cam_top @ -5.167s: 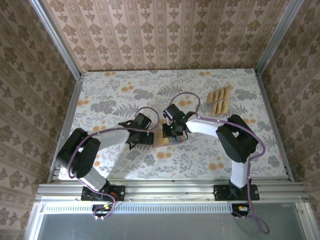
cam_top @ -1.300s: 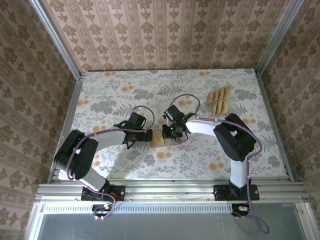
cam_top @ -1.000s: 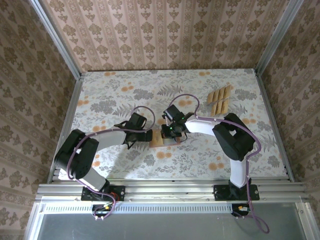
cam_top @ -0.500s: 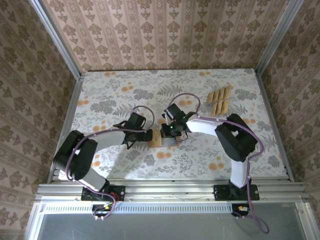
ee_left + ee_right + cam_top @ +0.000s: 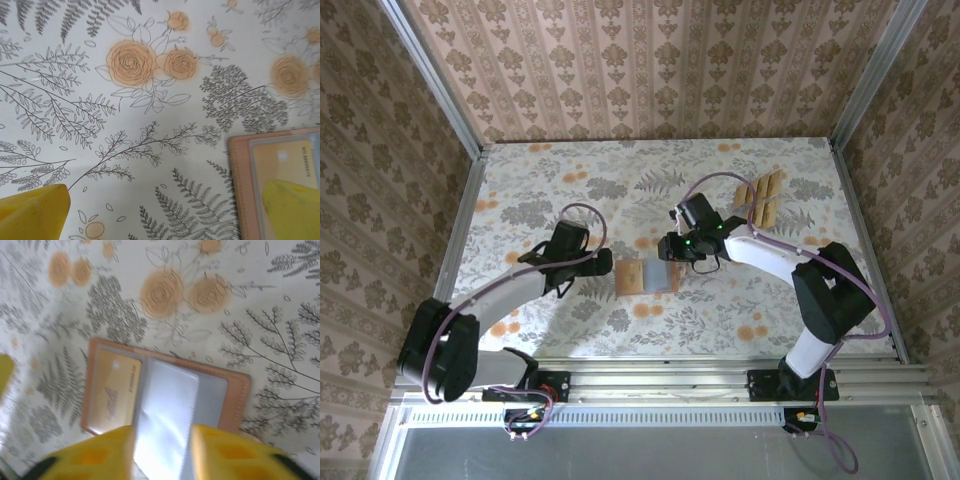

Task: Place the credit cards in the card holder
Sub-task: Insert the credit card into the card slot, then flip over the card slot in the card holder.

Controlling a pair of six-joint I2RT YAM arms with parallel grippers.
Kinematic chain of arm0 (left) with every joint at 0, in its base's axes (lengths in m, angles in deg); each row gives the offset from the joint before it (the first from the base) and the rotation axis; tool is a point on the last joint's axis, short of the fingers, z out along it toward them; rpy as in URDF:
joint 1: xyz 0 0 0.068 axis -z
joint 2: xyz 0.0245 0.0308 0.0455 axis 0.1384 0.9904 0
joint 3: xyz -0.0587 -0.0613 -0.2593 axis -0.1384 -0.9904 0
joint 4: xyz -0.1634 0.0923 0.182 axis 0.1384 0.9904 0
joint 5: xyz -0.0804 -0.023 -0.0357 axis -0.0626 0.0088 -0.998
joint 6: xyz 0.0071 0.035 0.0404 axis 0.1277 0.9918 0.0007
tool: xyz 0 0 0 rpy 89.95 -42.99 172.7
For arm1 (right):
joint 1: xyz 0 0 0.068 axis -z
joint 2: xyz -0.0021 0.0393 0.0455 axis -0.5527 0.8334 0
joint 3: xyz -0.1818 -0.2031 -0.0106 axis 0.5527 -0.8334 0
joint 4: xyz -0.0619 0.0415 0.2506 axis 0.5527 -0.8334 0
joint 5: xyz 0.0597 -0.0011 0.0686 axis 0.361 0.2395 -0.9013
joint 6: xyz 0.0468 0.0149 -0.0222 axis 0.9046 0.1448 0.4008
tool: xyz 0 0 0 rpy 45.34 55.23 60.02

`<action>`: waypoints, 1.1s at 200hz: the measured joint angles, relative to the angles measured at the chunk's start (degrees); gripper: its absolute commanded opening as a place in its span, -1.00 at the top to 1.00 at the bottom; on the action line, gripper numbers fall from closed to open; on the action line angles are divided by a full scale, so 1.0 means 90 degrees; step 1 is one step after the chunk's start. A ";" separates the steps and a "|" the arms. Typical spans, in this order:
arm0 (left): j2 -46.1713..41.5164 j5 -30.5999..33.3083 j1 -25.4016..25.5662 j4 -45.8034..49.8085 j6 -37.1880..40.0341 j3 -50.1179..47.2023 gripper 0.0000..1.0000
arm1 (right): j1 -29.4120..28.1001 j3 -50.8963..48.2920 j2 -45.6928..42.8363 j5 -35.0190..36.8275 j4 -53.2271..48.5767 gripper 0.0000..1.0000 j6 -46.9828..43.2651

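Note:
The card holder lies open and flat on the flowered table, a little near of the middle. In the right wrist view its salmon rim frames one tan credit card in the left pocket and a clear sleeve standing up at the fold. My right gripper hovers open just beyond the holder, the sleeve showing in the gap. My left gripper is wide open at the holder's left edge, one yellow finger over the pocketed card. Several more credit cards lie at the far right.
Patterned walls and metal frame rails enclose the table on three sides. A rail runs along the near edge by the arm bases. The loose cards lie in two short rows.
My right gripper has opened and pulled back up and right off the card holder. My left arm has drawn back to the left. The holder now lies uncovered.

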 measured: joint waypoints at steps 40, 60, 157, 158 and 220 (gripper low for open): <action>-0.0403 -0.0002 0.0000 0.0134 -0.0007 -0.0189 -1.00 | -0.0007 -0.0270 -0.0005 -0.0034 0.0024 -0.02 0.0044; -0.0389 -0.0005 0.0007 0.0175 -0.0007 -0.0294 -1.00 | -0.0039 -0.0347 0.0002 -0.0061 0.0073 -0.02 0.0100; 0.0066 -0.0061 0.0221 0.0019 -0.0151 -0.0308 -1.00 | -0.0391 -0.0175 0.0639 -0.0265 0.0374 -0.02 0.0357; 0.0066 -0.0061 0.0221 0.0019 -0.0151 -0.0308 -1.00 | -0.0391 -0.0172 0.0639 -0.0265 0.0374 -0.02 0.0357; 0.0206 -0.0124 0.0289 -0.0257 -0.0180 -0.0440 -1.00 | -0.0697 0.0403 0.0641 -0.0301 0.0199 -0.04 0.0362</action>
